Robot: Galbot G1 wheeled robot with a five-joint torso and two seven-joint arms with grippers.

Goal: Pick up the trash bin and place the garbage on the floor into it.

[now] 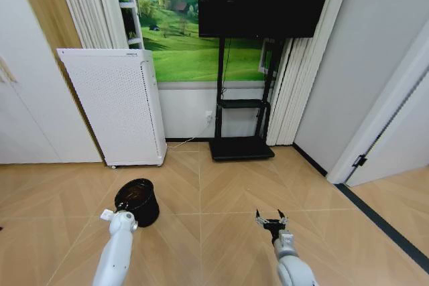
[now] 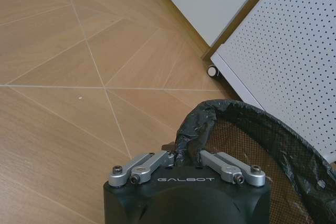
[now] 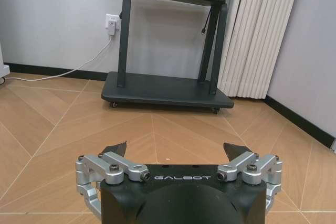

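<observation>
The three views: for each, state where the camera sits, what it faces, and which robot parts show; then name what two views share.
Head: on the robot's head, looking down at floor, bin, both arms.
Left wrist: on the left arm, facing the left tool shut on the bin's bagged rim.
Right wrist: on the right arm, facing the TV stand past the open right tool.
Shared: head and left wrist views both show the bin and white appliance.

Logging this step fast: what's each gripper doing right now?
Left gripper: closed on the rim of the trash bin.
Right gripper: open, holding nothing, above the floor.
</observation>
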